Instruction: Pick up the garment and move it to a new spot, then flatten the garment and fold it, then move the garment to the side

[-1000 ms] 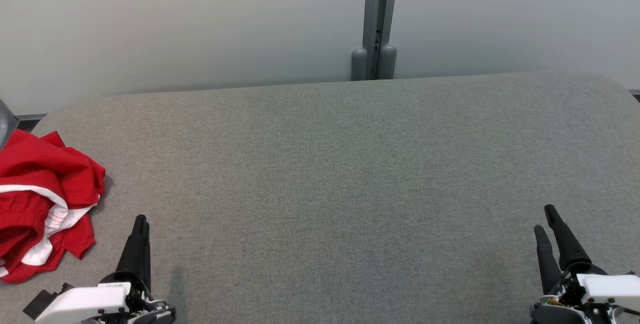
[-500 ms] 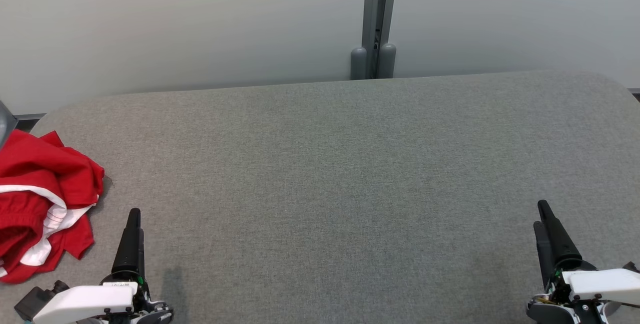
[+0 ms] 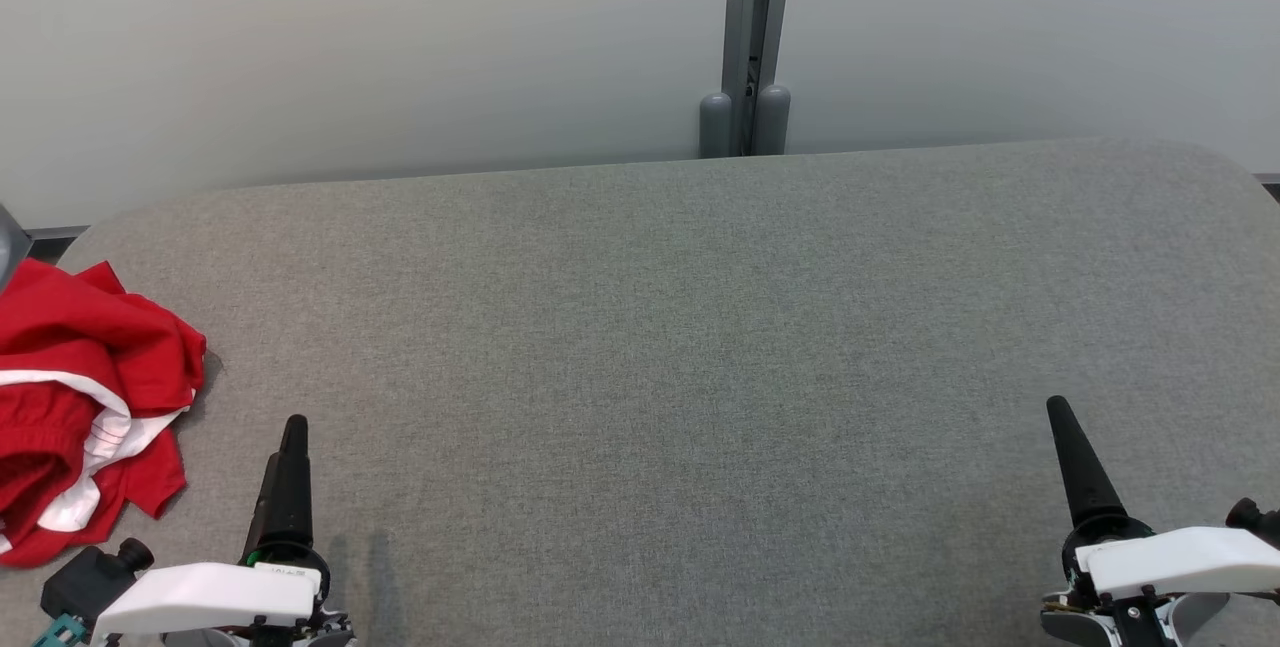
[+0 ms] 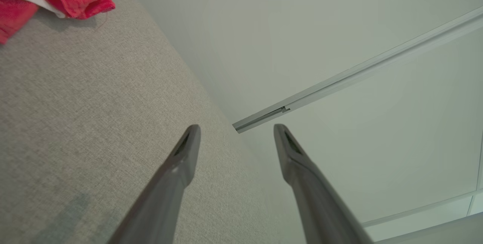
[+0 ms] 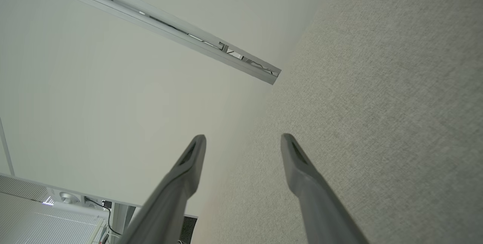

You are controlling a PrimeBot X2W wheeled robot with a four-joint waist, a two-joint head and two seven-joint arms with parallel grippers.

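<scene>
Grey woven tabletop (image 3: 700, 327) with rounded corners, smooth pale wall panels (image 3: 350, 47) behind, grey metal post (image 3: 748, 27) at 12 o'clock with two rounded caps at its base. Versus a second ago: left gripper (image 3: 293, 425) at 7 o'clock now has jaws wide instead of pinched shut, tip a bit further toward 3 o'clock. Right gripper (image 3: 1056, 409) at 5 o'clock is spread wider too, rolled so one finger shows edge-on in head view where two showed, tip nudged toward 9 o'clock. Wrist views show a clear gap between each pair of fingers, nothing held. Red garment (image 3: 100, 347) is in the same spot at the 9 o'clock table edge: a crumpled soft heap with white stripe bands, cut off by the frame, near the left gripper but apart. Fingers are long, tapered, matte dark; wrist shells are white and glossy.
</scene>
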